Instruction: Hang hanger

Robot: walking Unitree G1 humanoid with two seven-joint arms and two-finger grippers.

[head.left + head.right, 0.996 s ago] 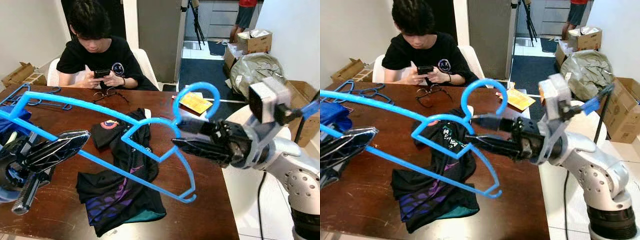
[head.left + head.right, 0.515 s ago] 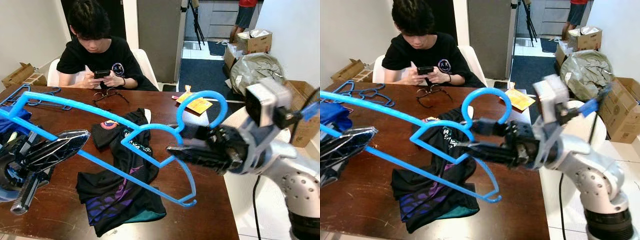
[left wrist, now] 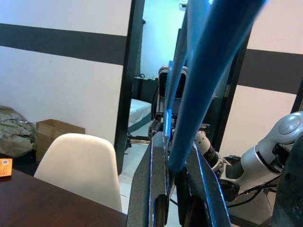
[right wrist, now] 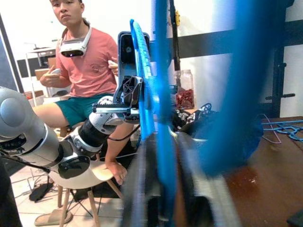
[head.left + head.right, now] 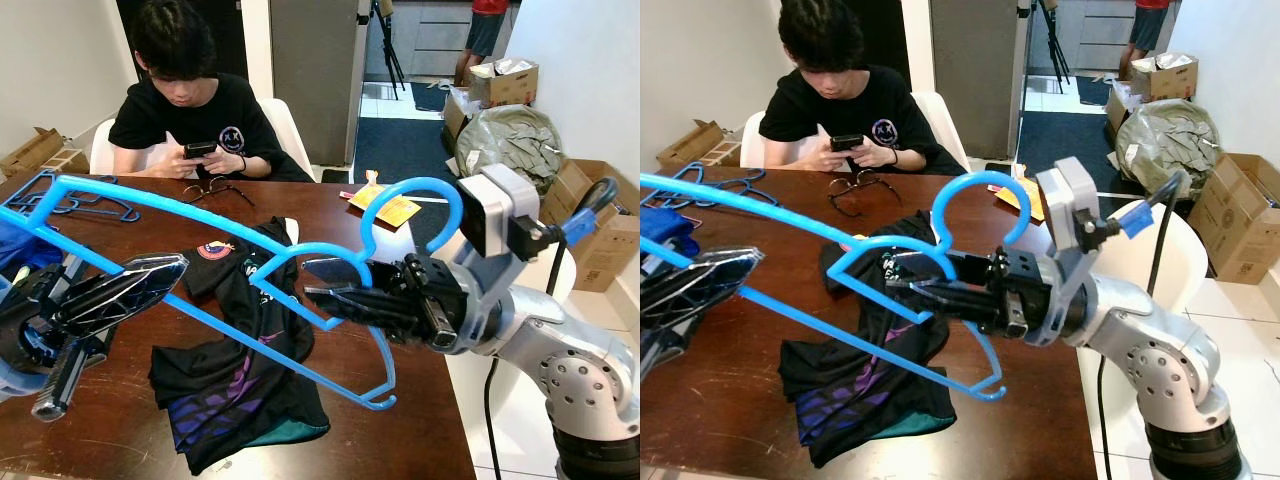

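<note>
I am holding one blue hanger [image 5: 250, 262] in the air above a dark wooden counter [image 5: 420, 400], gripping it with my left jaws only. My left gripper [image 5: 110, 290] is clamping the lower bar near its far left end, and the hanger's left tip is running out of the frame, so that end is cut off. My right gripper [image 5: 910, 278] is closing its jaws on the hanger's neck, just under the curved hook [image 5: 415, 205], which is rising above my right wrist. My right wrist view is blurred up close, so the blue bars [image 4: 161, 118] there are smeared and hard to read. In my left wrist view the bar [image 3: 199, 80] is sitting pinched between my two fingers [image 3: 154, 189].

Below the hanger, one black shirt [image 5: 240, 390] is lying crumpled on the counter. More blue hangers [image 5: 85, 205] are lying in a tangle at the counter's far left; I cannot count them. One pair of glasses [image 5: 215, 190] is resting near a seated person [image 5: 190, 110] who is holding a phone [image 5: 200, 150].
</note>
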